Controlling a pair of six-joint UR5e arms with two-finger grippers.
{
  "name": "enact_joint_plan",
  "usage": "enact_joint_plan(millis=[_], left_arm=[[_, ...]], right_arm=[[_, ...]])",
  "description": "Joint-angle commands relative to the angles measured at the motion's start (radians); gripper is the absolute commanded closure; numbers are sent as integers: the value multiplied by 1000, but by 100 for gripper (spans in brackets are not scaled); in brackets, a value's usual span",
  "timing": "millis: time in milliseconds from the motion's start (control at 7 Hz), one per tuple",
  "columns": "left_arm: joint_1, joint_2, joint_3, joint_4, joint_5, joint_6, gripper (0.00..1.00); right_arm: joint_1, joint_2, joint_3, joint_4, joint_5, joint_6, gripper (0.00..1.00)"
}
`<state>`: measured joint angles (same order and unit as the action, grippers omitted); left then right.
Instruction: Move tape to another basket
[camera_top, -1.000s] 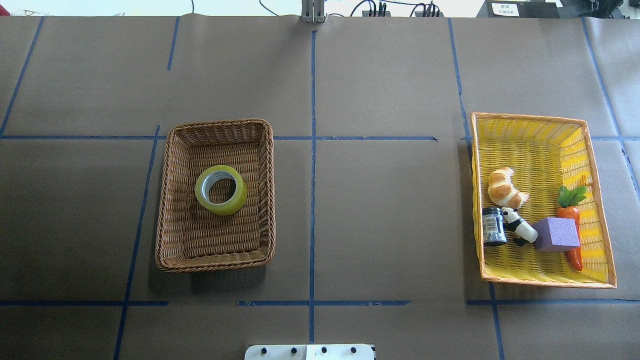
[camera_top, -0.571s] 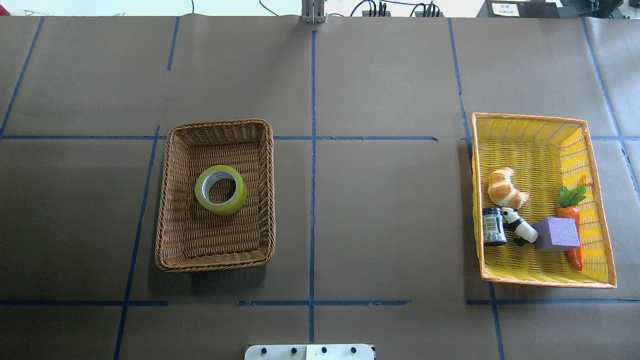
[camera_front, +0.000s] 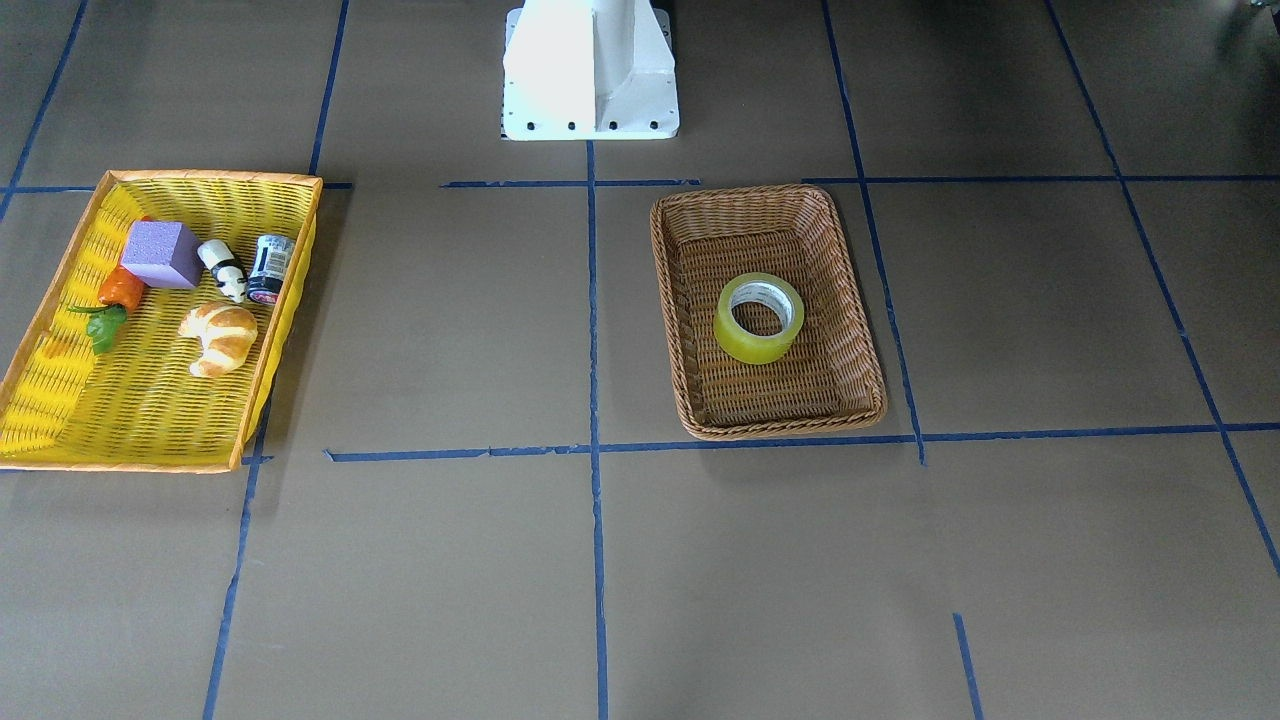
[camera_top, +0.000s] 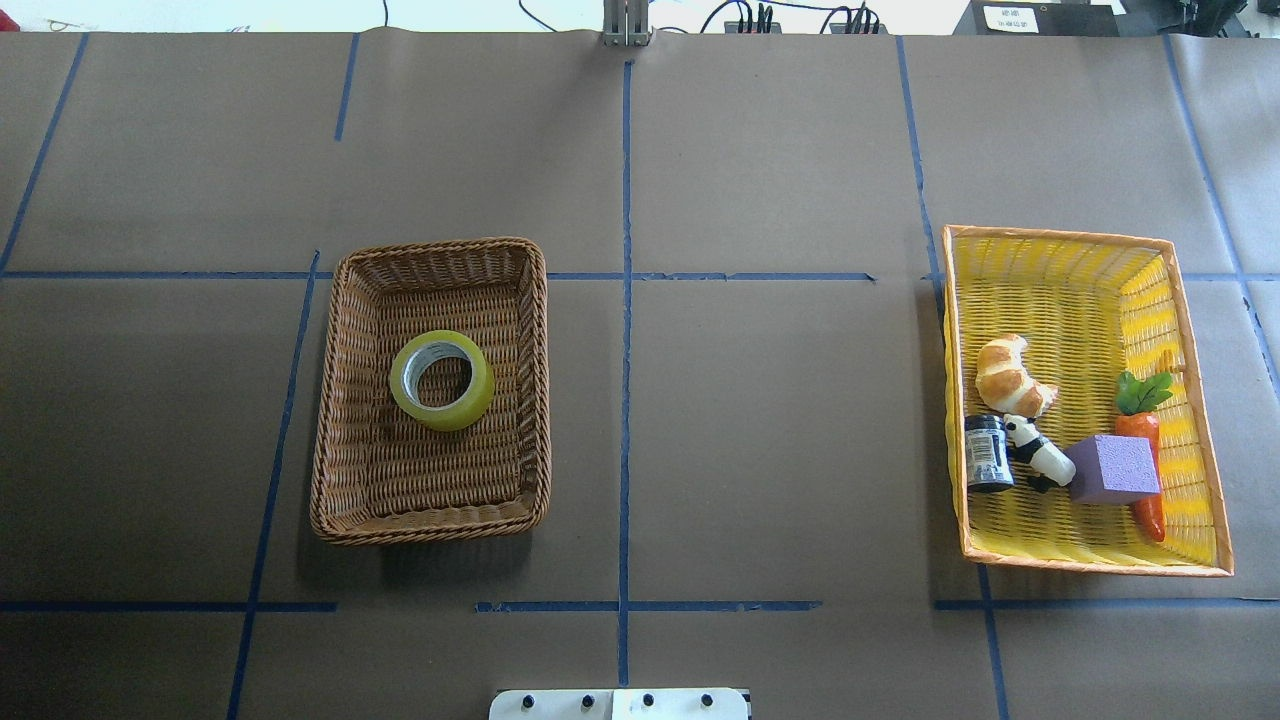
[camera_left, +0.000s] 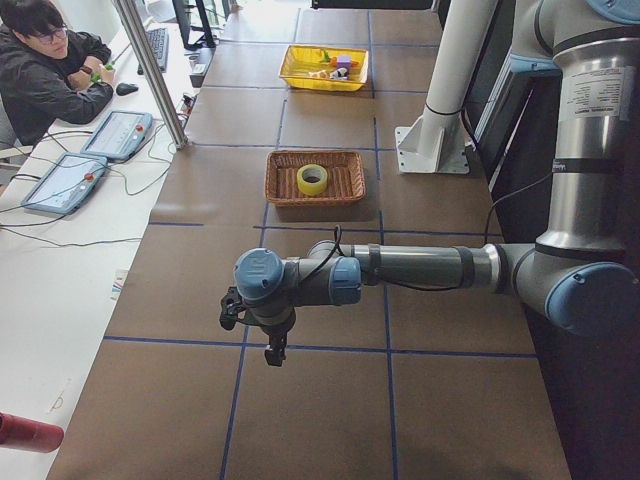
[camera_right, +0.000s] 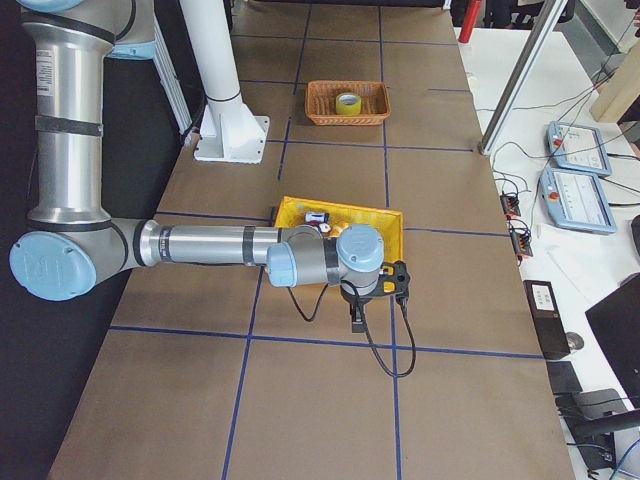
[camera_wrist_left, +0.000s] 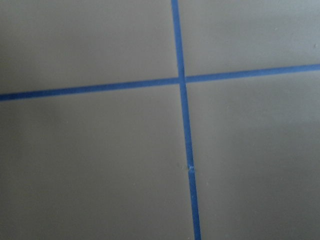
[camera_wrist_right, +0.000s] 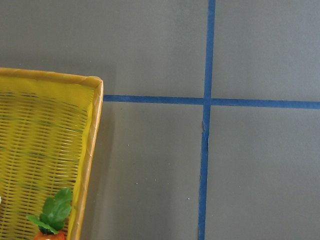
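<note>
The tape, a yellow roll with a grey-white core, lies flat in the middle of the brown wicker basket on the table's left half. It also shows in the front view, in the wicker basket. Neither gripper shows in the overhead or front views. In the exterior left view my left gripper hangs over bare table, far from the tape. In the exterior right view my right gripper hangs beside the yellow basket. I cannot tell whether either is open or shut.
A yellow mesh basket at the right holds a croissant, a dark can, a toy panda, a purple cube and a carrot. The robot's white base stands at the table's near edge. An operator sits at a side desk.
</note>
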<state>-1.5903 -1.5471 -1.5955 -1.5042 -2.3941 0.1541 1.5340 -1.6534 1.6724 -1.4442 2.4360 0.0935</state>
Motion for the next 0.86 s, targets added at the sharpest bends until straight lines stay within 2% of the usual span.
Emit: enact_joint_plan(millis=[0, 714], left_arm=[[1, 2, 0, 1, 1, -4, 0], [6, 2, 6, 1, 3, -2, 0]], right_arm=[[2, 0, -5, -1, 0, 2, 0], [2, -8, -5, -1, 0, 2, 0]])
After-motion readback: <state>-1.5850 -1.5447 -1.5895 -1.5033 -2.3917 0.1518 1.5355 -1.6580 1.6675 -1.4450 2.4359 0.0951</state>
